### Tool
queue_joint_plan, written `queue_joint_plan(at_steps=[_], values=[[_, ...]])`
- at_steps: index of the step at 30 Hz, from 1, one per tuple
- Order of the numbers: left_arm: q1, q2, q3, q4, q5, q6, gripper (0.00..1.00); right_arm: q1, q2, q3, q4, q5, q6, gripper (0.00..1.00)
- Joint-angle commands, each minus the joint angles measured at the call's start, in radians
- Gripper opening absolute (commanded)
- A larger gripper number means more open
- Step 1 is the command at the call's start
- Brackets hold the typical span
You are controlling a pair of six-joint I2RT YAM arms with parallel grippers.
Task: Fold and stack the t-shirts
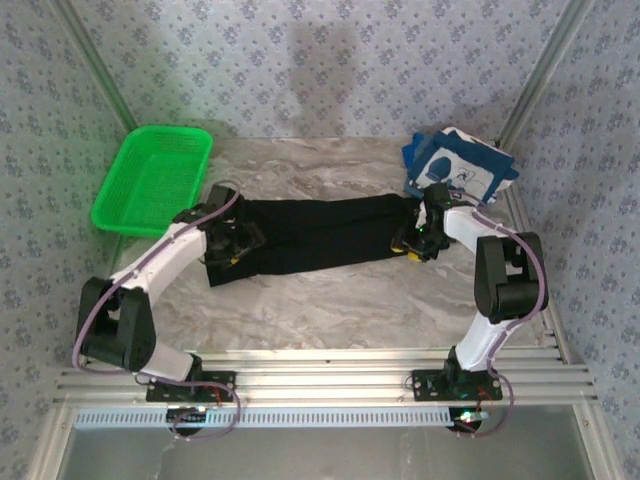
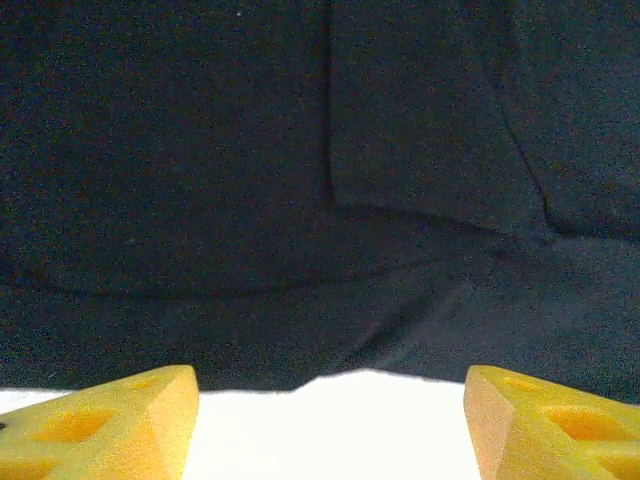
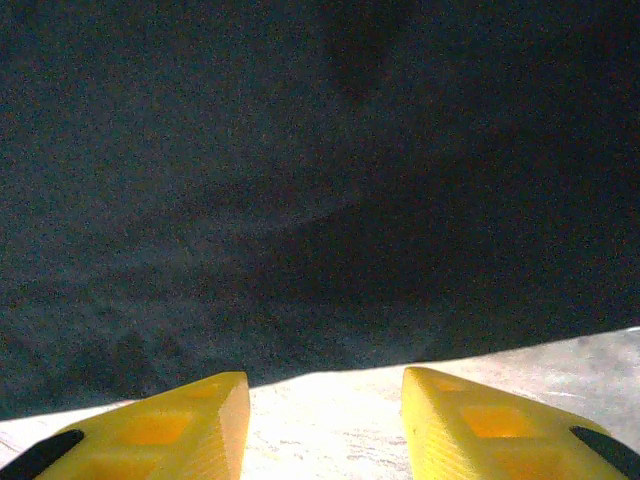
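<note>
Where the marbled table (image 1: 330, 310) lies between patterned walls, the black t-shirt (image 1: 320, 235) stretches across its middle as a long, narrow folded band running left to right, flat on the surface. Its left end sits near the green basket (image 1: 155, 180), which stands at the far left corner, apart from the cloth. At the far right corner the navy blue t-shirt (image 1: 462, 165) with white print lies bunched, just behind the black shirt's right end.

Both arms reach in from the near edge, one to each end of the band. The left gripper (image 1: 235, 243) is low over the left end; in its wrist view its yellow fingers (image 2: 120, 420) stand wide apart over bare table, with the shirt's edge just ahead of them and nothing between. The right gripper (image 1: 415, 240) sits at the right end; its fingers (image 3: 170, 425) are moderately parted, also over bare table, with the dark cloth (image 3: 320, 180) just in front and nothing gripped.
</note>
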Motion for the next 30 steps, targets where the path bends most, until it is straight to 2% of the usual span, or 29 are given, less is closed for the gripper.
queue_joint_plan(at_steps=[1, 9, 15, 27, 30], values=[[0.02, 0.045, -0.005, 0.125, -0.021, -0.081, 0.68, 0.031, -0.019, 0.012, 0.028, -0.019, -0.048, 0.46], [0.051, 0.199, 0.012, 0.24, -0.011, -0.166, 0.62, 0.104, 0.026, 0.086, 0.028, -0.019, -0.036, 0.46], [0.052, 0.239, 0.018, 0.358, 0.014, -0.231, 0.57, 0.132, 0.056, 0.108, 0.025, -0.02, -0.039, 0.44], [0.052, 0.268, 0.018, 0.286, 0.031, -0.233, 0.5, 0.117, 0.06, 0.138, 0.001, -0.028, -0.05, 0.44], [0.051, 0.273, 0.002, 0.334, 0.045, -0.255, 0.4, 0.114, 0.064, 0.134, 0.01, -0.029, -0.043, 0.44]])
